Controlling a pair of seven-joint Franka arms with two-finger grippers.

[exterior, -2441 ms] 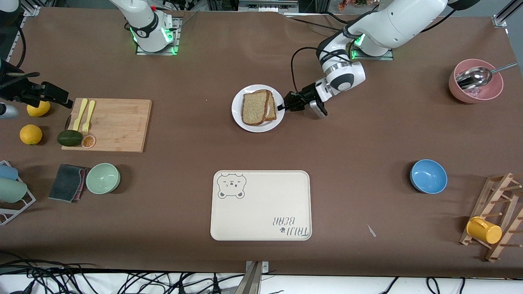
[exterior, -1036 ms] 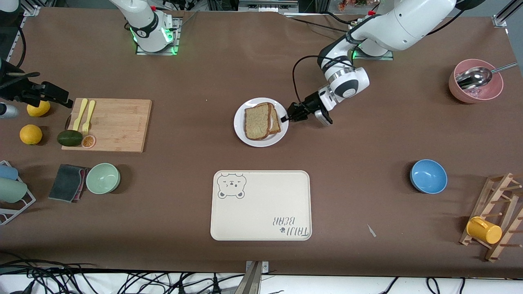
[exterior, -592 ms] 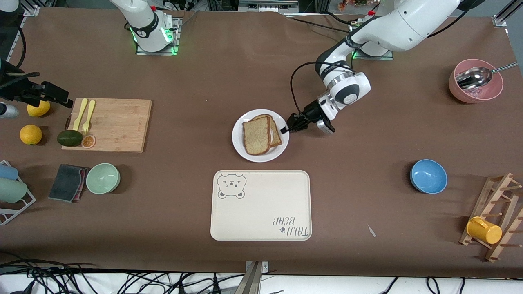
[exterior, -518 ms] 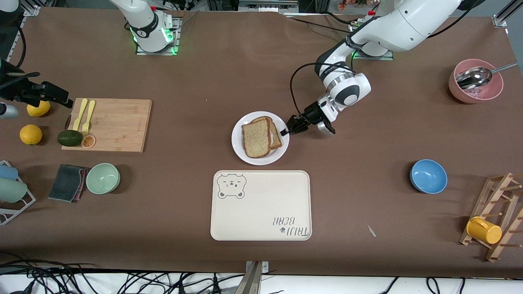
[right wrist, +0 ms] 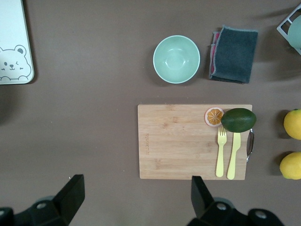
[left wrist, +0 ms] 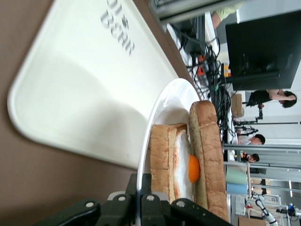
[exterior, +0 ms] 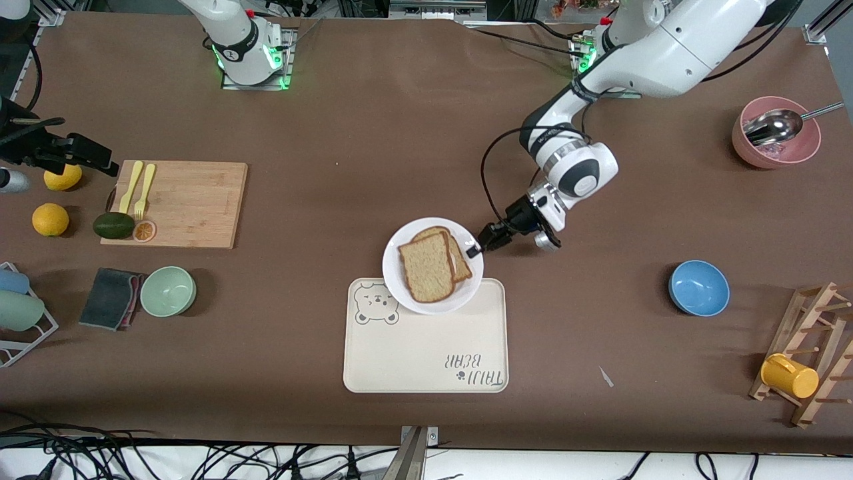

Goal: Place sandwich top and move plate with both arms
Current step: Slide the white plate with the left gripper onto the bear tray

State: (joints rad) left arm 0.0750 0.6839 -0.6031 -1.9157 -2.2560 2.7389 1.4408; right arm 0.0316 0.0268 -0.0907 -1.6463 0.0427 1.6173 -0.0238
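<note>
The white plate (exterior: 400, 283) carries the sandwich, with the pale speckled sandwich top (exterior: 426, 268) lying on a second bread slice (exterior: 461, 265). My left gripper (exterior: 474, 251) is shut on the plate's rim at the side toward the left arm's end and holds the plate over the cream bear tray's (exterior: 426, 353) edge that lies farther from the front camera. In the left wrist view the gripper (left wrist: 141, 183) pinches the rim (left wrist: 160, 108), and the sandwich top (left wrist: 209, 155) and orange yolk (left wrist: 193, 168) show. My right gripper (right wrist: 137, 179) is open, high above the table near the cutting board, and waits.
A wooden cutting board (exterior: 193, 200) with a yellow fork, a yellow knife and an avocado lies toward the right arm's end, with a green bowl (exterior: 168, 291), a dark cloth and lemons near it. A blue bowl (exterior: 698, 288), a pink bowl with a spoon (exterior: 776, 141) and a mug rack (exterior: 810, 353) stand toward the left arm's end.
My left gripper has carried the plate with the sandwich toward the front camera, from the table's middle to over the tray's edge. The right arm has not moved.
</note>
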